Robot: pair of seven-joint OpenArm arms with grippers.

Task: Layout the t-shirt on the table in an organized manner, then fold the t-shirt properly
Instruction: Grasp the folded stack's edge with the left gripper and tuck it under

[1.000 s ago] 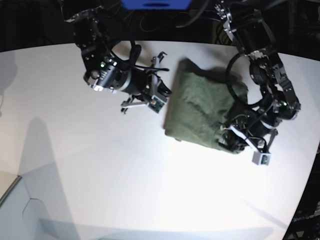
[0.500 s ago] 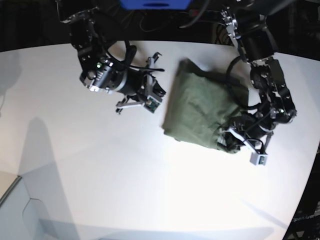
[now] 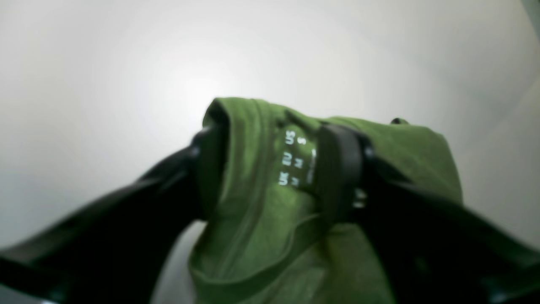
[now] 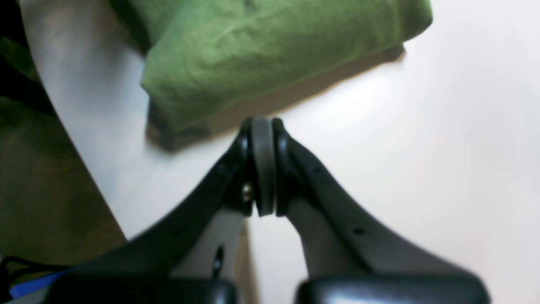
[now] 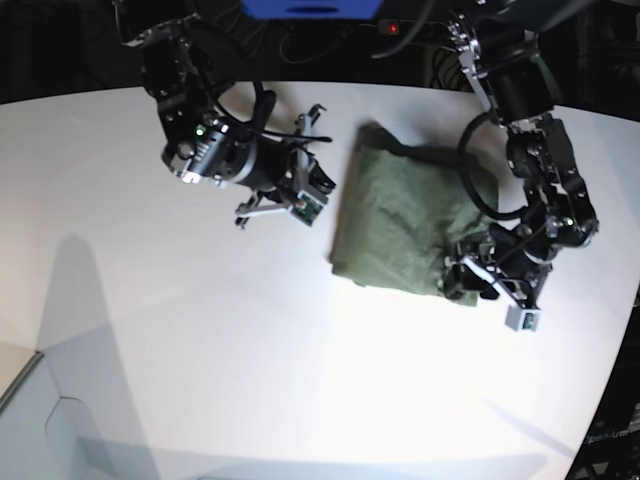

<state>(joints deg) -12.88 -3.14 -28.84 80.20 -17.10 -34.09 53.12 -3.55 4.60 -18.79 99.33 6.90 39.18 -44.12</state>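
The t-shirt (image 5: 400,225) lies folded on the table (image 5: 150,320). Left gripper (image 3: 270,169) sits at the shirt's near corner, jaws apart, with the neck fabric and its printed label between them. Right gripper (image 4: 263,164) rests beside the shirt's opposite edge, jaws pressed together, empty.
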